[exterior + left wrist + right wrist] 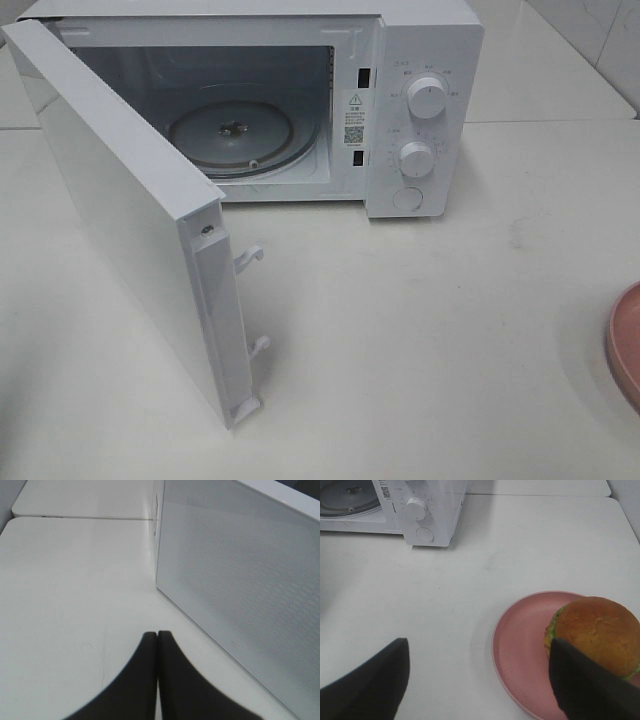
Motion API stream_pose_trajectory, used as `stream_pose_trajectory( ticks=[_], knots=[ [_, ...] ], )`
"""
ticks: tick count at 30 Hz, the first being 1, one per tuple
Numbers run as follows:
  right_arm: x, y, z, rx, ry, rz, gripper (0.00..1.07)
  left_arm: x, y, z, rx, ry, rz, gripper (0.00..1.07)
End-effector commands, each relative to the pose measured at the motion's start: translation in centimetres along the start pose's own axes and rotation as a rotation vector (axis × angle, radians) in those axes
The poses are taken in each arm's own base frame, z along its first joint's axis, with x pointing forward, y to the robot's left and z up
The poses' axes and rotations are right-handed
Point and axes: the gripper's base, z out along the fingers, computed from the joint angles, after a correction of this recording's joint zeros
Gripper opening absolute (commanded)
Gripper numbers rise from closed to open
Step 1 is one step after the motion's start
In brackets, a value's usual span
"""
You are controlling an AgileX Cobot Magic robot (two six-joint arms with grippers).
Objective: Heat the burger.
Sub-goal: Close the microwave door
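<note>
A kitchen-like setting is suggested: a white microwave (300, 100) with its door (130, 220) swung open is set on a plain white surface (450, 330), and tiled wall (600, 40) is seen behind.

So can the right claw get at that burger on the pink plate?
Probably yes: the right claw is open right by the burger, one finger already in front of the bun, and nothing stands between them on the plate.
</note>
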Motion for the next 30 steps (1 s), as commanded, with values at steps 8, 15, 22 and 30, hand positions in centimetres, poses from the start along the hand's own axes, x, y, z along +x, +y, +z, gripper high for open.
stream_pose_trajectory(
  ticks=[8,15,22,30],
  knots=[
    [0.1,0.0,-0.3,-0.001,-0.037,-0.004,0.75,1.9,0.7,1.4,-0.045,-0.129,-0.035,0.00],
    [0.1,0.0,-0.3,-0.001,-0.037,-0.004,0.75,1.6,1.0,1.4,-0.074,-0.186,-0.053,0.00],
    [0.1,0.0,-0.3,-0.001,-0.037,-0.004,0.75,1.5,1.7,3.0,-0.129,-0.144,-0.060,0.00],
    [0.1,0.0,-0.3,-0.001,-0.037,-0.004,0.75,1.5,2.9,5.0,-0.222,-0.124,-0.081,0.00]
  ],
)
